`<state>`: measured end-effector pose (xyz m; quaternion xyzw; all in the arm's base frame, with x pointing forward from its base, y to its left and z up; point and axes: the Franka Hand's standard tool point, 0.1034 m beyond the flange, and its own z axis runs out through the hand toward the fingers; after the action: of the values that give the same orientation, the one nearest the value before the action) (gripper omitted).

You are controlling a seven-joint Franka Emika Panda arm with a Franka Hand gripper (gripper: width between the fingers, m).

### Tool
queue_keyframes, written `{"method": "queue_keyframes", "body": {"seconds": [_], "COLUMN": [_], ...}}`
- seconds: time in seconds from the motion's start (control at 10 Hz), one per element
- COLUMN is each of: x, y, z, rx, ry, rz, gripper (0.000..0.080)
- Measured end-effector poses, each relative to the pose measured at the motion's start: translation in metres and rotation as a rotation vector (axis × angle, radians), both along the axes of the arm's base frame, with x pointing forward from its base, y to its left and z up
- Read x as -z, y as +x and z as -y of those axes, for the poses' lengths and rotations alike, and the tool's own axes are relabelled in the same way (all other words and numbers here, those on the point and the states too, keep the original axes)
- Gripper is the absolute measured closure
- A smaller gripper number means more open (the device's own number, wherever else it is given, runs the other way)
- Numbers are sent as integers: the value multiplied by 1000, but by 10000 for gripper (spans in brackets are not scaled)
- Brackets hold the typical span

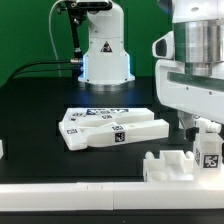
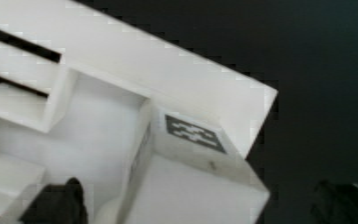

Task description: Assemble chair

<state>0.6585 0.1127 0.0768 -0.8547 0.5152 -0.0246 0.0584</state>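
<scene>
A white ridged chair part (image 2: pixel 105 110) fills most of the view over the black table (image 2: pixel 318 50), a square tag (image 2: pixel 194 133) near its corner. The gripper (image 2: pixel 202 205) shows dark fingertips (image 2: pixel 60 200) standing wide apart.

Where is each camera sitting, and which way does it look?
Exterior view: stands apart, facing across the table to the robot base; the gripper shows at that view's right.
Wrist view: rides above the gripper, looking down at a tagged chair part; two fingers show.
Shared: that chair part, below the open gripper.
</scene>
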Motion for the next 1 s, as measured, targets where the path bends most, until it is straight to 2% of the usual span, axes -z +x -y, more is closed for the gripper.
{"method": "queue_keyframes", "body": {"seconds": [0.1, 0.2, 0.4, 0.5, 0.6, 0.7, 0.8, 1.0], "x": [0, 2, 3, 3, 3, 4, 3, 2], "y": [0, 0, -5, -4, -4, -6, -8, -8], "z": [-1, -6, -10, -9, -8, -5, -3, -3], "rx": [-120, -377, -576, -569, -548, -533, -497, -279], "ry": [-23, -76, -78, -81, -79, -79, -74, -53], "rz": [13, 38, 17, 23, 19, 9, -1, -23], "gripper": [151, 151, 151, 290, 290, 429, 509, 509]}}
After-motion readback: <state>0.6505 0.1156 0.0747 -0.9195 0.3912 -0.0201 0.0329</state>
